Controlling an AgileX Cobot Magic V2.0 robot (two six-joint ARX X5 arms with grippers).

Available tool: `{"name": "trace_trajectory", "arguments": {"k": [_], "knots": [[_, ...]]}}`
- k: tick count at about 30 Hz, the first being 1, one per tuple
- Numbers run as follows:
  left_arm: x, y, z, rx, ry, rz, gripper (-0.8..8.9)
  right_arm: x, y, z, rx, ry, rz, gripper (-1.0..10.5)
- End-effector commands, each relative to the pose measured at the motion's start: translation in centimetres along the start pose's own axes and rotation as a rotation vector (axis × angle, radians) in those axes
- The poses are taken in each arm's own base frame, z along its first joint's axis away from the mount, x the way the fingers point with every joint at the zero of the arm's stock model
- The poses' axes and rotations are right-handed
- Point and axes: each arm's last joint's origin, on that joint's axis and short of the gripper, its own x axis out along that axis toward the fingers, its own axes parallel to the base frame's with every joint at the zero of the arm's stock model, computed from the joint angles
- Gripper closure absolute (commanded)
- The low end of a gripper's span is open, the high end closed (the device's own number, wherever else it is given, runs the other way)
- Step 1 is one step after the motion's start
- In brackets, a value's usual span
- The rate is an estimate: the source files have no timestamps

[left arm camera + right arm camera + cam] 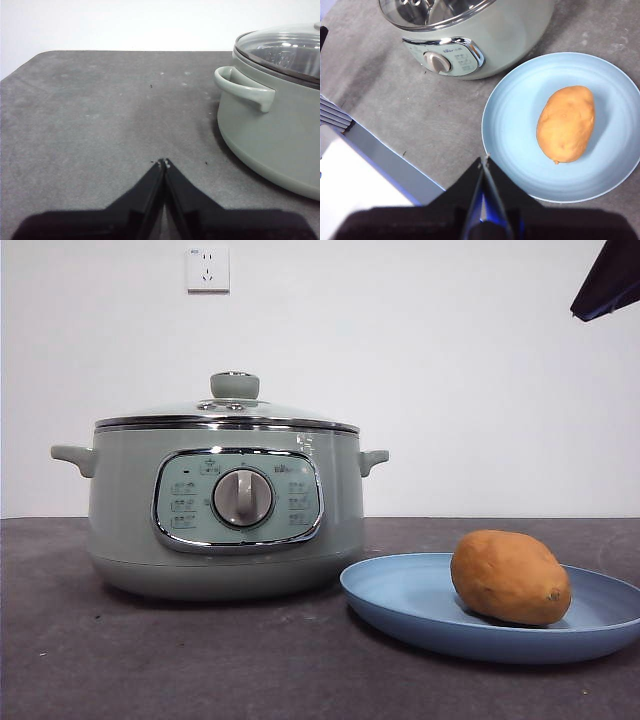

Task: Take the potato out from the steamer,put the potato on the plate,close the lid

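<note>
The potato [510,577], an oval orange-brown tuber, lies on its side on the plate [400,602], resting right of the plate's middle in the front view; seen from the right wrist camera it [566,123] sits inside the rim with blue surface showing all around it. The plate, shallow, round and matte blue, rests flat on the dark grey worktop [180,660], just beside the steamer [225,505] on the side of its right-hand handle, near it without a clear sign of touching. The steamer, a pale sage-green pot with two side handles, faces the front camera with its chrome-framed control panel and central silver dial [243,498]. The lid [228,412], domed glass with a chrome rim and a pale green knob, sits level on the pot's rim, closing it; through the glass in the left wrist view [285,50] only reflections and a metal insert can be made out.

The left end effector [163,162] is low over bare worktop, apart from the steamer's handle [245,90], its two black jaws pressed together at the tips and holding nothing. The right end effector [484,159] is above the near edge of the plate [520,150], jaws likewise closed and empty, clear of the potato. A dark tip [608,280] shows at the top right corner of the front view. A white wall with a power socket [207,269] stands behind the worktop.
</note>
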Motion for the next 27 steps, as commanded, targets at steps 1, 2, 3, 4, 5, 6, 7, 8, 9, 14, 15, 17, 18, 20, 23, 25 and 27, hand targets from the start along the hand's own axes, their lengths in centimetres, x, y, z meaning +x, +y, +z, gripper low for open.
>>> {"name": "trace_trajectory", "arguments": {"k": [1,2,3,4,5,6,7,8,9,14,15,17,18,20,23,25,27], "knots": [[0.1,0.1,-0.5,-0.008,0.014,0.005,8.16,-0.1,0.1,0.1,0.001,-0.008,-0.001,9.5],[0.1,0.0,-0.5,-0.008,0.013,0.005,8.16,-0.1,0.1,0.1,0.001,-0.008,-0.001,9.5],[0.1,0.0,-0.5,-0.008,0.014,0.005,8.17,-0.1,0.1,0.1,0.001,-0.008,-0.001,9.5],[0.1,0.1,-0.5,-0.008,0.014,0.005,8.16,-0.1,0.1,0.1,0.001,-0.008,-0.001,9.5],[0.1,0.1,-0.5,-0.008,0.014,0.005,8.17,-0.1,0.1,0.1,0.001,-0.008,-0.001,9.5],[0.1,0.0,-0.5,-0.008,0.013,0.005,8.16,-0.1,0.1,0.1,0.001,-0.008,-0.001,9.5],[0.1,0.0,-0.5,-0.008,0.014,0.005,8.17,-0.1,0.1,0.1,0.001,-0.008,-0.001,9.5],[0.1,0.0,-0.5,-0.008,0.014,0.005,8.16,-0.1,0.1,0.1,0.001,-0.008,-0.001,9.5],[0.1,0.1,-0.5,-0.008,0.014,0.005,8.17,-0.1,0.1,0.1,0.001,-0.008,-0.001,9.5],[0.1,0.0,-0.5,-0.008,0.014,0.005,8.16,-0.3,-0.1,0.5,-0.088,-0.068,-0.054,9.5],[0.1,0.0,-0.5,-0.008,0.013,0.005,8.16,-0.7,-0.2,0.8,-0.091,-0.115,-0.093,9.5],[0.1,0.1,-0.5,-0.008,0.013,0.005,8.16,-1.6,-0.4,1.4,-0.1,-0.223,-0.131,9.5],[0.1,0.1,-0.5,-0.008,0.014,0.005,8.16,-2.0,-0.5,1.6,-0.101,-0.268,-0.138,9.5],[0.1,0.0,-0.5,-0.008,0.013,0.005,8.16,-3.1,-0.9,1.8,-0.091,-0.362,-0.17,9.5],[0.1,0.0,-0.5,-0.008,0.013,0.004,8.16,-4.2,-1.9,1.3,-0.076,-0.469,-0.216,9.5],[0.1,0.0,-0.5,-0.008,0.013,0.005,8.16,-4.5,-2.7,0.4,-0.067,-0.528,-0.255,9.5],[0.1,0.0,-0.5,-0.008,0.013,0.004,8.16,-4.3,-3.5,-1.0,-0.057,-0.594,-0.315,9.5]]}}
